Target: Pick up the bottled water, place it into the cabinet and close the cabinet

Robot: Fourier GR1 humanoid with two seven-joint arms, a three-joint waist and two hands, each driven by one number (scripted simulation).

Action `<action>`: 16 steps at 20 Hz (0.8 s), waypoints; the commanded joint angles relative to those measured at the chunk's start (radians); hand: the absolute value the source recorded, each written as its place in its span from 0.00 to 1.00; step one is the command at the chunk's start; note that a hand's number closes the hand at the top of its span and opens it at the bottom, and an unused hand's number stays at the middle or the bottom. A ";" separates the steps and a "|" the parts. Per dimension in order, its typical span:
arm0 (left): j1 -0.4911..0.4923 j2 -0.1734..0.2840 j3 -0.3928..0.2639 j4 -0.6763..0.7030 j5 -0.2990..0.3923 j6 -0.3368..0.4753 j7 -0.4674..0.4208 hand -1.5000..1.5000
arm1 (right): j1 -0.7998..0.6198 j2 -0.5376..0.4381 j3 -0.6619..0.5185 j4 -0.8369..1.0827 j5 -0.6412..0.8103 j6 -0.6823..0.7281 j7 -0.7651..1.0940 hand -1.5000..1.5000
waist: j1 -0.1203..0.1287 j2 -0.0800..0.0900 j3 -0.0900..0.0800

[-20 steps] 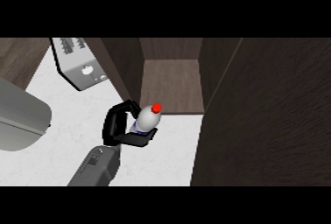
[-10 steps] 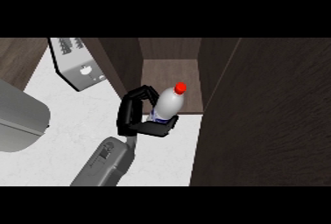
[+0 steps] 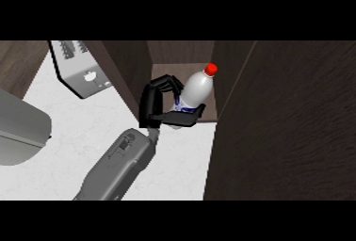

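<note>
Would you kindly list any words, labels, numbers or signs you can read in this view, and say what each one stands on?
No text can be read in the head view.
Bottled water, held by the hand at the cabinet opening: a blue mark on its label, too blurred to read.
Grey appliance on the counter: small marks and a knob, nothing legible.

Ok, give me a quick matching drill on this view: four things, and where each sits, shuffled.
Things:
1. bottle
2. hand
3. toaster
4. cabinet door

Places:
A. upper left, on the counter
B. filling the view's right side
C. at the cabinet's mouth, red cap up
D. curled round the bottle

Pairs: 1-C, 2-D, 3-A, 4-B
</note>
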 commanded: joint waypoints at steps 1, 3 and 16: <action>-0.115 0.000 0.021 0.126 0.072 0.027 0.027 1.00 | 0.034 -0.025 -0.013 -0.099 -0.008 0.023 0.023 0.00 | -0.006 0.003 0.000; -0.109 0.000 0.011 0.129 0.099 0.061 0.023 1.00 | 0.054 -0.056 -0.050 -0.165 -0.043 0.033 0.048 0.00 | -0.009 0.002 0.000; -0.303 0.000 0.085 0.547 0.185 0.083 -0.168 1.00 | 0.074 -0.035 -0.036 -0.132 -0.052 0.038 0.006 0.00 | -0.031 0.011 -0.001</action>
